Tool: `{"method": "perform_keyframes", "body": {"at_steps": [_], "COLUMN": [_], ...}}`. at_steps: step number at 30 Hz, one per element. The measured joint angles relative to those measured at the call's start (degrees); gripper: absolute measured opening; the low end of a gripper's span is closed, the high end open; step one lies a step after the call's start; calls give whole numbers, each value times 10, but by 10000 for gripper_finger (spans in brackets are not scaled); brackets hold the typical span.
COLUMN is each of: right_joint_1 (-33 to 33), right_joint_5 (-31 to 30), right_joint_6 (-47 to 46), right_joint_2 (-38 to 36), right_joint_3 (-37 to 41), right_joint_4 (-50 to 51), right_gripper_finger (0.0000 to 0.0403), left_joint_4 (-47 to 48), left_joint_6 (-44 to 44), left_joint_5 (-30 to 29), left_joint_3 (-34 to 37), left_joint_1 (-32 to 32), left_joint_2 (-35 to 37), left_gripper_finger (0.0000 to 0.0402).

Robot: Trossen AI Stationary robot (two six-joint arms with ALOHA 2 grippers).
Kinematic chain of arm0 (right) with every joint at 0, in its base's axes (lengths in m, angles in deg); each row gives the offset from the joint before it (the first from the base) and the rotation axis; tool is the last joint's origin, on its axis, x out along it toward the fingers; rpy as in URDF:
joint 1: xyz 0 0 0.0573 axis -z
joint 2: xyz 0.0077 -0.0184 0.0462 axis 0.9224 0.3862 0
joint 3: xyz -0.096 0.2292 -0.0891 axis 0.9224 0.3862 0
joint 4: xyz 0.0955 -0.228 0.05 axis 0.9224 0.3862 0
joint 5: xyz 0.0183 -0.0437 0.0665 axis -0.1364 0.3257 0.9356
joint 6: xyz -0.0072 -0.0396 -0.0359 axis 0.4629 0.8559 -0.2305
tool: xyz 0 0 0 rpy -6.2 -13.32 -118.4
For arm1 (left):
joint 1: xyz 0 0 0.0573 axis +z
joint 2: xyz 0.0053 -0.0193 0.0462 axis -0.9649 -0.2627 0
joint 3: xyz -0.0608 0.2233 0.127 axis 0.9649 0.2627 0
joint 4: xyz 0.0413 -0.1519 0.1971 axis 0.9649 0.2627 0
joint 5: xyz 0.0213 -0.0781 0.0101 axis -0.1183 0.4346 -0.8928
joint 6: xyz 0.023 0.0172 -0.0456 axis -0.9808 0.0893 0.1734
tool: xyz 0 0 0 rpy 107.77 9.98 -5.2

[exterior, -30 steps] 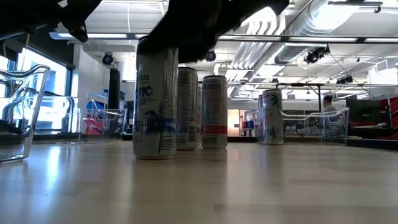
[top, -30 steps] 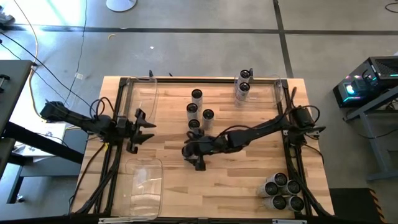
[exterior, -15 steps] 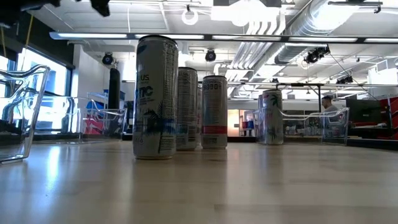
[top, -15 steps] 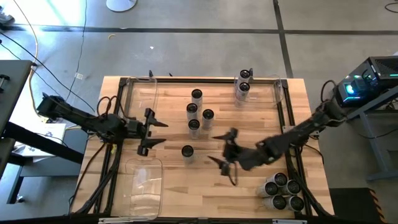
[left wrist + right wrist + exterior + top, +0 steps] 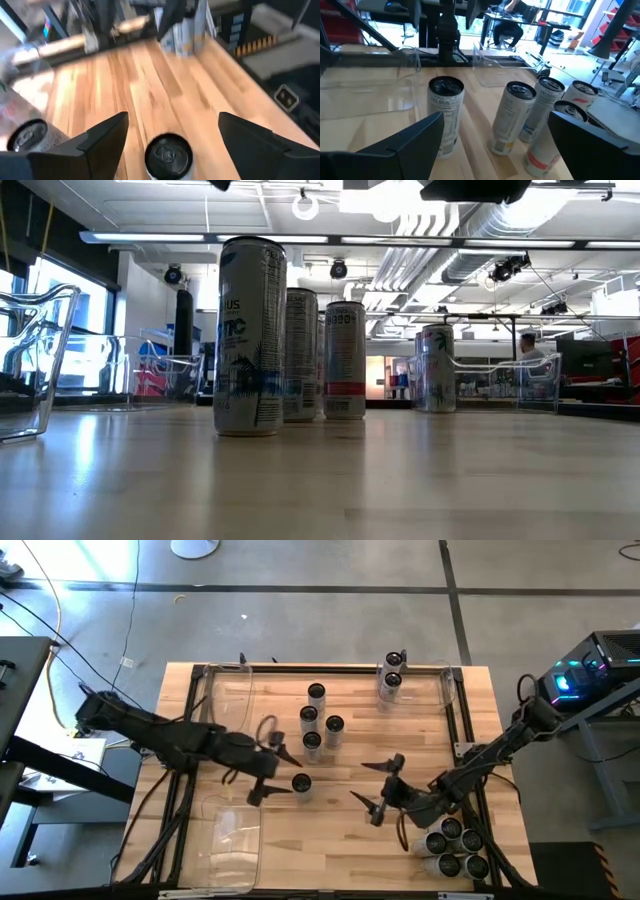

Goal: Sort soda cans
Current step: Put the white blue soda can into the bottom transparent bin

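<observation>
A lone silvery soda can (image 5: 301, 783) stands upright mid-table; the low view shows it nearest (image 5: 250, 335). My left gripper (image 5: 288, 777) is open, reaching in from the table's left. In the left wrist view its fingers (image 5: 100, 140) stand on either side of that can's top (image 5: 168, 152) with gaps showing. My right gripper (image 5: 360, 782) is open and empty to the can's right, facing the lone can (image 5: 446, 115) and a can group (image 5: 512, 117). That group of upright cans (image 5: 312, 741) stands just beyond the lone can.
Two cans (image 5: 390, 682) stand in the clear bin (image 5: 440, 680) at the far right. Several cans (image 5: 450, 845) cluster at the near right corner. Clear bins sit at the near left (image 5: 230, 835) and the far left (image 5: 225, 690). A person sits in the room behind (image 5: 527, 345).
My right gripper let go of the lone can and drew back toward the table's right; the can stayed standing where it was. My left gripper travelled from the left edge toward the middle until its open fingers flank that can.
</observation>
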Motion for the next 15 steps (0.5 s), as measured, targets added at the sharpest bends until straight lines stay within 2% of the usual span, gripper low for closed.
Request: {"method": "perform_keyframes", "body": {"at_steps": [5,15], "right_joint_1": [0,0], "right_joint_5": [0,1], "right_joint_6": [12,10], "right_joint_2": [0,0], "right_joint_3": [0,0], "right_joint_4": [-6,-6], "right_gripper_finger": [355,355], "left_joint_4": [79,136], "left_joint_6": [-11,-6], "left_joint_5": [0,0], "left_joint_3": [-68,-115], "left_joint_1": [0,1], "left_joint_2": [-75,-175], "left_gripper_finger": [342,354]}}
